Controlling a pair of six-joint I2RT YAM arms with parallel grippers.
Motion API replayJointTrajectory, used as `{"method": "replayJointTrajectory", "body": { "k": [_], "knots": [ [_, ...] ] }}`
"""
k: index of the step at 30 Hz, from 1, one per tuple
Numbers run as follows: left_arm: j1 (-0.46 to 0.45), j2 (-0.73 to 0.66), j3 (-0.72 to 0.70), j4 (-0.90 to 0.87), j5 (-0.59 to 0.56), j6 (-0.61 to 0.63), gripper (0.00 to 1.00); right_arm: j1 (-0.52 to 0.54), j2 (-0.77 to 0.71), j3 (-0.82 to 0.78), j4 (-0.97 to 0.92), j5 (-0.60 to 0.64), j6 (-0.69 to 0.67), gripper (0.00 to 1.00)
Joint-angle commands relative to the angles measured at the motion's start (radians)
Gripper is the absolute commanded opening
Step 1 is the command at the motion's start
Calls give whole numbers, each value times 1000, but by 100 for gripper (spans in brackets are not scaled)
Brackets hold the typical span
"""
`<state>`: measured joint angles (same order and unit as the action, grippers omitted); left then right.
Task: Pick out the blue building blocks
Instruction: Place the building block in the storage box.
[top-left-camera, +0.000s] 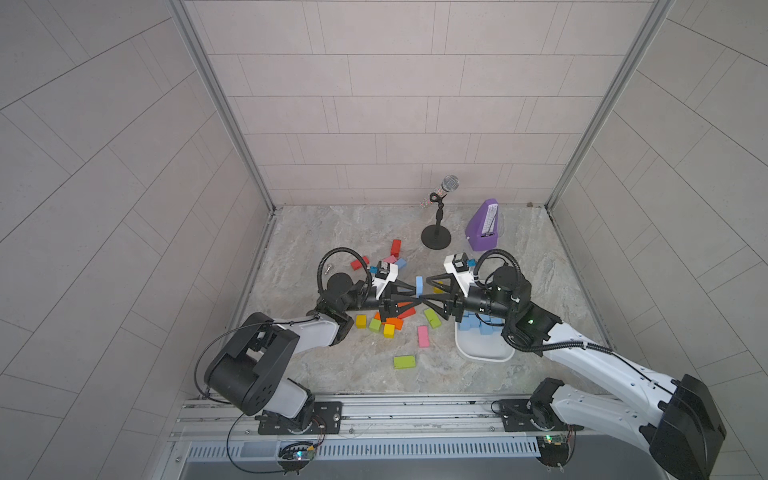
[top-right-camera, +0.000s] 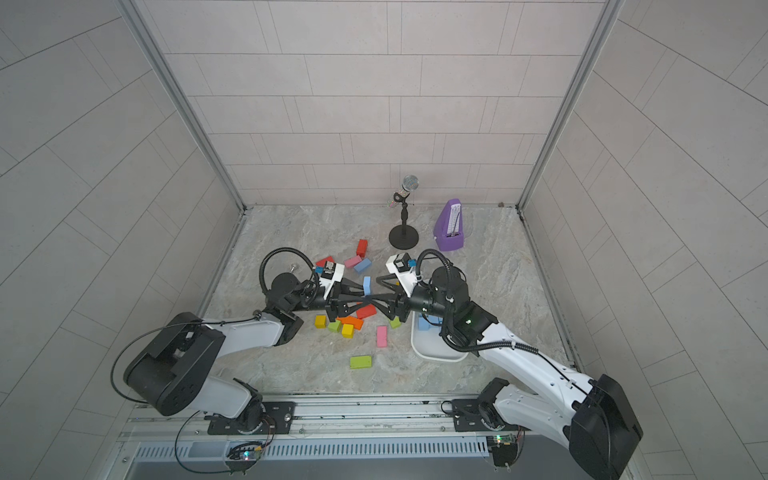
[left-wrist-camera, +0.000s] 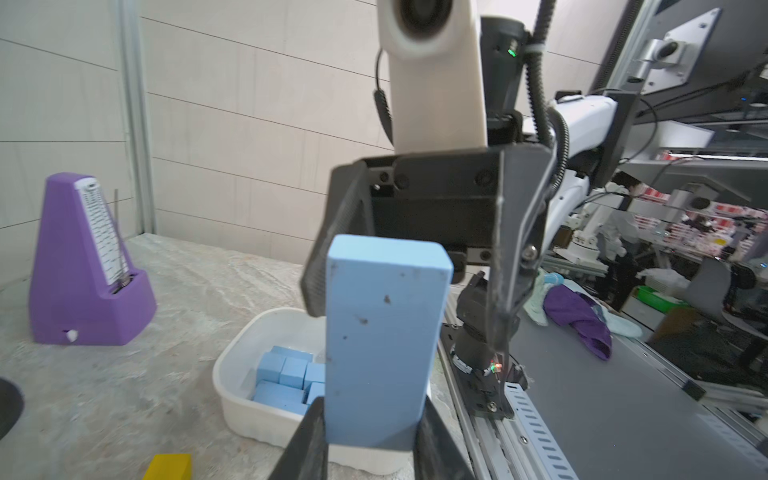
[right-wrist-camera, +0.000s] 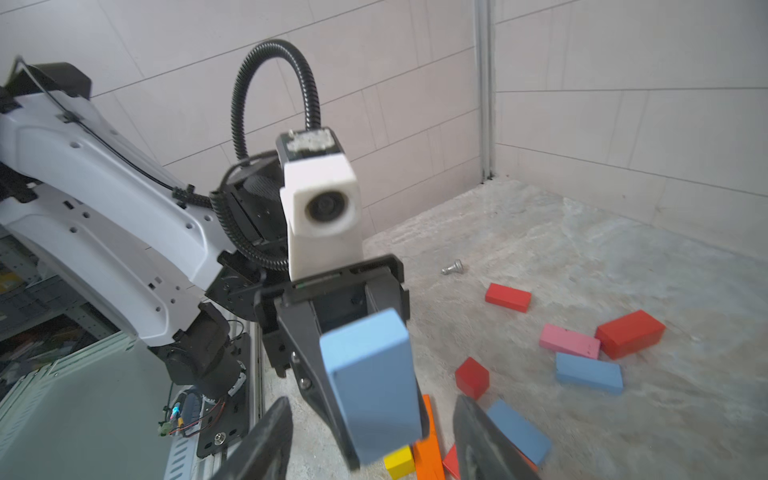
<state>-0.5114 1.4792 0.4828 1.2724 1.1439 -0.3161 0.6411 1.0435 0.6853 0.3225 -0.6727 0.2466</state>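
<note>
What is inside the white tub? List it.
Light blue blocks, several packed together, in the white tub. The held blue brick covers part of it, so anything there cannot be seen.

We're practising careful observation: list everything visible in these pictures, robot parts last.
Sky-blue oblong matte block: one, held upright, centre.
Sky-blue stored blocks: several, in white plastic tray.
Loose sky-blue bricks: two, on marbled table.
Other blocks: about a dozen; red, orange, yellow, green, pink; mid-table.
Purple pyramid metronome: one, back.
Microphone on black stand: one, beside metronome.
Silver bolt: one, left.
Left gripper: shut on upright block.
Right gripper: open, astride it.
</note>
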Motion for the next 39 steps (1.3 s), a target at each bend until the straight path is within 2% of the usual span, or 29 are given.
{"method": "replayJointTrajectory", "body": {
  "k": [1,4,5,8,10,13,15,16,18,20,22,26,30,33,39],
  "knots": [
    [-9,-20,-11,83,29,-8,18,5,15,44,24,-75,-65,64],
    [-9,-37,-13,84,40,-5,18,5,37,68,13,-118,-74,62],
    [-9,-41,-15,83,42,-4,18,5,41,75,5,-129,-76,59],
    [-9,-47,-16,85,44,-1,18,5,41,78,-6,-167,-88,43],
    [-9,-54,-16,85,45,-1,18,5,33,74,-9,-182,-98,39],
    [-9,-64,-16,85,39,-5,19,5,23,70,-19,-182,-98,23],
    [-9,-69,-18,85,29,-2,25,5,16,63,-19,-165,-98,14],
    [-10,-72,-19,84,20,-3,33,5,8,56,-21,-147,-99,12],
    [-6,-73,-21,75,0,-1,54,3,-10,51,-51,-87,-100,11],
    [1,-70,-21,39,-24,18,63,-1,-31,44,-106,-1,-105,11],
    [14,-70,-17,-33,-62,43,67,-12,-51,38,-176,104,-117,11],
    [25,-86,-3,-233,-173,137,72,-60,-62,49,-345,226,-113,11],
    [25,-119,59,-528,-317,242,79,-128,-55,54,-513,355,-57,11],
    [25,-140,121,-709,-383,285,83,-200,-32,59,-627,377,6,11],
    [24,-148,137,-766,-429,313,86,-237,-9,75,-824,479,47,11]
  ]
}}
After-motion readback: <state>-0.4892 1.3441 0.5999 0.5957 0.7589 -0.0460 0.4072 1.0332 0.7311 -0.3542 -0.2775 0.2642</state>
